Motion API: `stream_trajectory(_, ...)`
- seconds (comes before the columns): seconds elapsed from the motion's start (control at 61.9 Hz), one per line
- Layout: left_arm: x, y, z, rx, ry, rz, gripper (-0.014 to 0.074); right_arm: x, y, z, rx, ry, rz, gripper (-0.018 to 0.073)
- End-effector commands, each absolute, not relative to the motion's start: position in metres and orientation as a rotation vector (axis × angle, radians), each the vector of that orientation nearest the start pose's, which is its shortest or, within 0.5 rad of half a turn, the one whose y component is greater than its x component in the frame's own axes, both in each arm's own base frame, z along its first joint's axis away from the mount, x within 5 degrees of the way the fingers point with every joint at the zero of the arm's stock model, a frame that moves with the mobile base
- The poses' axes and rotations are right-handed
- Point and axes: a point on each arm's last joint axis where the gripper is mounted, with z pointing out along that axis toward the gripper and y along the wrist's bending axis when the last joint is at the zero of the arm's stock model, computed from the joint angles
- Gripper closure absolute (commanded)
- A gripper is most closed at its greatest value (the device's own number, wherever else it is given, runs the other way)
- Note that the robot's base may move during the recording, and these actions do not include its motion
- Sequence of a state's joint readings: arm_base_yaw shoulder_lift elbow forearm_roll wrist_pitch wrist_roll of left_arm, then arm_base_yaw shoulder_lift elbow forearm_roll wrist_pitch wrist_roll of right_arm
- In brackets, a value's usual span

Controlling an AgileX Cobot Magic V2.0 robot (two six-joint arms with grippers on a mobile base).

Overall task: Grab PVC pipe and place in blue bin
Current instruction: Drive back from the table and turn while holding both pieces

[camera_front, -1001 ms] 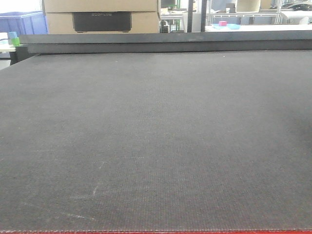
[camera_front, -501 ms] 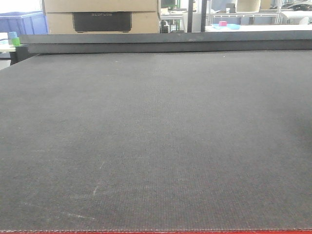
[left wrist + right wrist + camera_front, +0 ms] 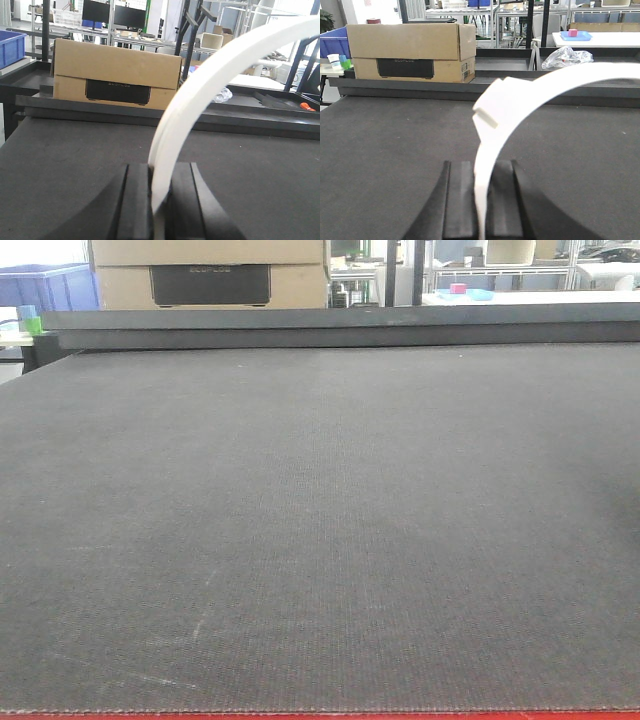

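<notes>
Your left end effector is pressed together on a white, curved PVC pipe. In the left wrist view its two black fingers sit tight on either side of the pipe. The pipe rises from between them and arcs up and to the right until the frame's edge cuts it off.

Your right end effector is pinching in the same way. In the right wrist view the white pipe stands up between the black fingers. It carries a stepped, blocky section just above them, then bends to the right and leaves the frame.

You cannot tell whether the two wrist views show one pipe or two, because the far ends are cut off in both. The pipe's lower end is hidden between the fingers, and the bottom edge of each view crops the fingers themselves.

The front-facing view takes in only the dark grey worktop and the clutter behind it, so the arms and the pipe lie outside it.

A blue bin sits beyond the worktop's far edge on the left, beside a cardboard box. It is well apart from the pipe and partly cut off by the frame.
</notes>
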State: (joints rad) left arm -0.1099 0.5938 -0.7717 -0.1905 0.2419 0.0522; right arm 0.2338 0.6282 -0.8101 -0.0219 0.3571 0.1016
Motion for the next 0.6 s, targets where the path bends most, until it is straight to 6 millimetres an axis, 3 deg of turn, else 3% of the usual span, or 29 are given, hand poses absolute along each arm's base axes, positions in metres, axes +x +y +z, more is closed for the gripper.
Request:
stream_trajectory(0.0,0.1119,-0.0166,0.4053,0.017,1.515,-0.231,0.0707,0.1166,0.0267,0.4025,-0.129,1.627,0.22,0.0718)
stream_trajectory(0.581,0.1124,-0.0167,0.4051,0.017,1.517,-0.231,0.0707,0.1166,0.0267,0.4025,-0.129,1.627,0.22,0.0718)
